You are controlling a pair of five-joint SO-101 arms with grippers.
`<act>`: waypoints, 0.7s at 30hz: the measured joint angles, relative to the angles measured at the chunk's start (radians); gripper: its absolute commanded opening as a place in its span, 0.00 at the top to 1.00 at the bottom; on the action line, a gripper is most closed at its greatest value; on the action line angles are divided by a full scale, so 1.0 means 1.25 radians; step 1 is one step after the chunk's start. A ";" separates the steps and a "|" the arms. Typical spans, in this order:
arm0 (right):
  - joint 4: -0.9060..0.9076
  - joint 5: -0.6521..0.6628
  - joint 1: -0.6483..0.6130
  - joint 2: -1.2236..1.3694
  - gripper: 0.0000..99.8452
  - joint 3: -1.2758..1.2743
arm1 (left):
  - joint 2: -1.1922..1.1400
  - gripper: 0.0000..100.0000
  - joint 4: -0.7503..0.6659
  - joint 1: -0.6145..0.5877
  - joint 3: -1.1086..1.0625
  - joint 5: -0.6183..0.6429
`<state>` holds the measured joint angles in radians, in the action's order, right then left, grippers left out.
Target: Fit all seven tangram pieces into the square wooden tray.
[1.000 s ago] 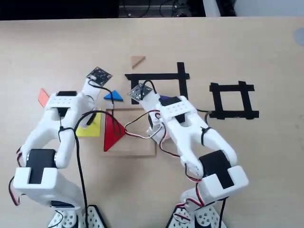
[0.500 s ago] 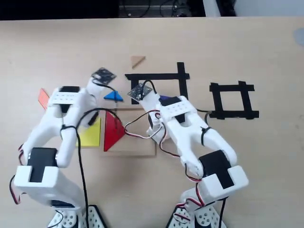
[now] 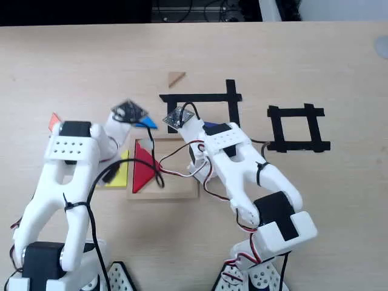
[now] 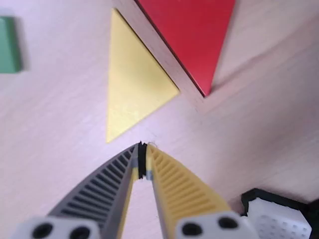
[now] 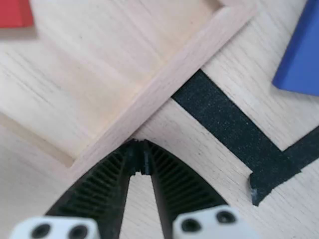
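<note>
The square wooden tray (image 3: 179,182) lies mid-table with a big red triangle (image 3: 144,167) at its left side. A yellow triangle (image 3: 119,174) lies flat on the table just outside the tray's left rim (image 4: 159,50). My left gripper (image 4: 143,159) is shut and empty, its tip just short of the yellow triangle (image 4: 134,84). Beyond the rim is the red triangle (image 4: 194,30). My right gripper (image 5: 140,152) is shut and empty at the tray's right rim (image 5: 184,69). Loose pieces: small blue triangle (image 3: 147,123), orange piece (image 3: 54,121), wood-coloured triangle (image 3: 176,77), blue piece (image 5: 304,55), green piece (image 4: 9,51).
Black tape marks (image 3: 203,97) form a square outline behind the tray, with a second one (image 3: 298,128) to the right. A strip of the tape (image 5: 224,119) runs by the right gripper. Cables hang from both arms over the tray's left half.
My left arm has drawn back toward the near edge, its gripper now at the yellow triangle's near side. The right arm has kept still.
</note>
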<state>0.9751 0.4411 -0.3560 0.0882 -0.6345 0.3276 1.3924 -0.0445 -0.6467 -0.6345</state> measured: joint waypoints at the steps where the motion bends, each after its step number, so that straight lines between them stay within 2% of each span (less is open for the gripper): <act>1: 0.000 0.000 0.000 0.000 0.99 0.000 | 0.000 0.97 0.000 0.000 -0.020 0.000; 6: 0.000 0.000 0.000 0.000 0.99 -0.001 | -0.060 0.97 -0.049 -0.009 -0.039 -0.002; 13: 0.000 0.000 0.000 0.000 0.99 -0.001 | -0.276 0.97 -0.135 -0.050 -0.054 -0.036; 16: 0.000 0.000 0.000 0.000 0.99 -0.001 | -0.333 0.97 -0.119 -0.083 -0.012 -0.047; 21: 0.000 0.000 0.000 0.000 0.99 -0.001 | -0.387 0.97 -0.091 -0.144 0.049 -0.128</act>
<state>0.9751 0.4411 -0.3560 0.0882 -0.6360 -0.1557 1.2789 -0.2240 -0.5854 -0.7940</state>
